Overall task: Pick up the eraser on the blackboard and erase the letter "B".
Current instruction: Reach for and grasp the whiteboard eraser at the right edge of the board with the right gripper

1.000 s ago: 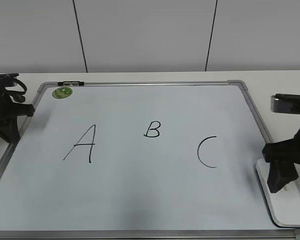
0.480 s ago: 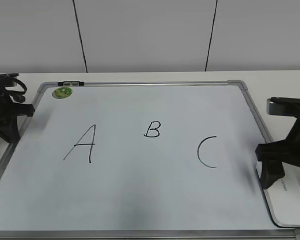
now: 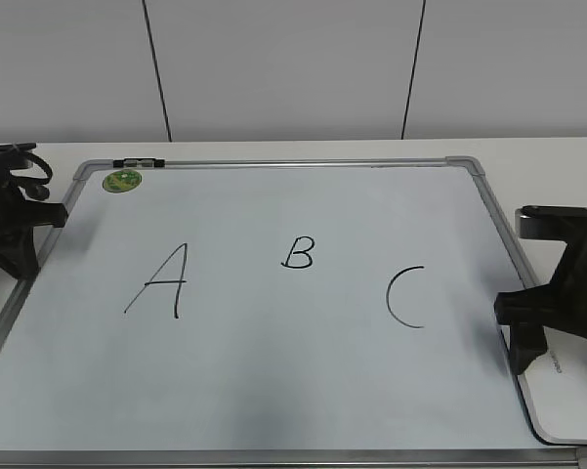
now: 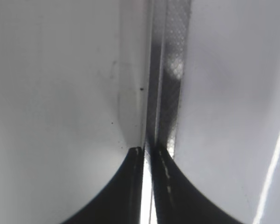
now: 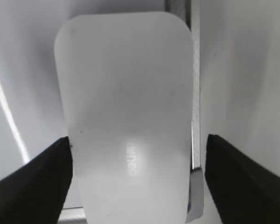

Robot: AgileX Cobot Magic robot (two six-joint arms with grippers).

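The white eraser [image 3: 566, 405] lies on the whiteboard's [image 3: 273, 381] right frame near the front corner; in the right wrist view the eraser [image 5: 126, 88] fills the middle, grey lettering up. My right gripper [image 3: 564, 357] is open and straddles it: the left finger [image 5: 42, 182] is at its edge, the right finger [image 5: 242, 182] stands a little off. In that view the gripper [image 5: 139, 149] is right above the eraser. The small black letter "B" [image 3: 298, 253] is at the board's middle. My left gripper [image 3: 21, 256] is shut on the board's left frame [image 4: 165, 93].
A larger "A" [image 3: 161, 281] is left of the "B" and a "C" [image 3: 405, 296] right of it. A green round magnet [image 3: 122, 181] and a small black-and-white item [image 3: 139, 162] sit at the far left corner. A white wall stands behind.
My right gripper has shifted left and its fingers have spread apart over the eraser. The eraser and the left arm have not moved.
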